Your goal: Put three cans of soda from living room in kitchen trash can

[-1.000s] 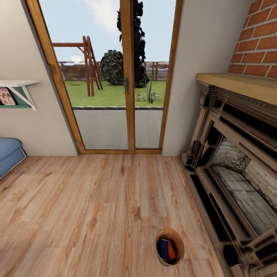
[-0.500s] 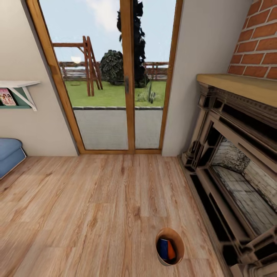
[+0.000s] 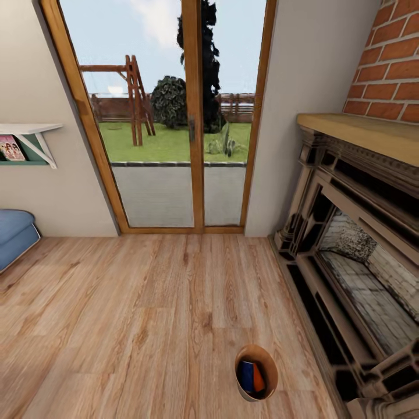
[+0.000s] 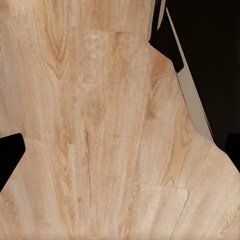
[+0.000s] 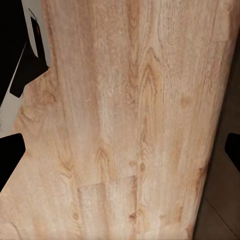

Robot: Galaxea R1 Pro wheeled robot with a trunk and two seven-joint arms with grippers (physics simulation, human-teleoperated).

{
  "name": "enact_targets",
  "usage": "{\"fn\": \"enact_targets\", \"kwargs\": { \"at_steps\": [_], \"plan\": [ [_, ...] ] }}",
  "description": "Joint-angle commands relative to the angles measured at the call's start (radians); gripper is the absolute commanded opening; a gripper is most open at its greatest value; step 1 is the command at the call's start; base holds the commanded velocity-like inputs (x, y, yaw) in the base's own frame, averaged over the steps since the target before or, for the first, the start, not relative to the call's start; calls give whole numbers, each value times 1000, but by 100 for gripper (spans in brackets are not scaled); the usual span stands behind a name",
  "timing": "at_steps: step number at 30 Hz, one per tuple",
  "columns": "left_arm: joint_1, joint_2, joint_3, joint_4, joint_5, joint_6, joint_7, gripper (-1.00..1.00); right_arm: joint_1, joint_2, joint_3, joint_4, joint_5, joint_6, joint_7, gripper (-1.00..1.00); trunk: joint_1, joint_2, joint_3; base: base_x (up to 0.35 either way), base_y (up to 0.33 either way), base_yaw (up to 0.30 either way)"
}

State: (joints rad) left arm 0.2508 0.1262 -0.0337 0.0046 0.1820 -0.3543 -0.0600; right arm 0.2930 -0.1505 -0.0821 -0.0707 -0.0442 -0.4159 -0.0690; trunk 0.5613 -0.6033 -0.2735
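The tash can stands upright on the plank floor of the living room, just beside the foot of the fireplace and well short of the glass doors — its open mouth faces up. Inside it lie a dark blue can and an orange can, touching; a third I cannot make out. Both wrist views look down on bare planks, with dark finger edges far apart at the frame sides, so each claw seems wide open and empty. Which arm is nearer the bin cannot be told.
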Motion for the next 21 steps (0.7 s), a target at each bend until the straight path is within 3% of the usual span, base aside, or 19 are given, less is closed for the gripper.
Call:
{"fn": "enact_targets", "kwargs": {
  "at_steps": [1,8,21],
  "plan": [
    [0,0,0,0,0,0,0,100,0,1,0,0,0,0,0,100,-4,7,3,0,0,0],
    [0,2,-1,-1,6,-2,0,100,0,4,1,-1,0,0,0,100,-31,56,25,0,0,0],
    [-8,2,1,-5,6,-7,-1,100,0,5,1,-1,-2,0,0,100,-31,56,25,0,0,0]
  ]
}}
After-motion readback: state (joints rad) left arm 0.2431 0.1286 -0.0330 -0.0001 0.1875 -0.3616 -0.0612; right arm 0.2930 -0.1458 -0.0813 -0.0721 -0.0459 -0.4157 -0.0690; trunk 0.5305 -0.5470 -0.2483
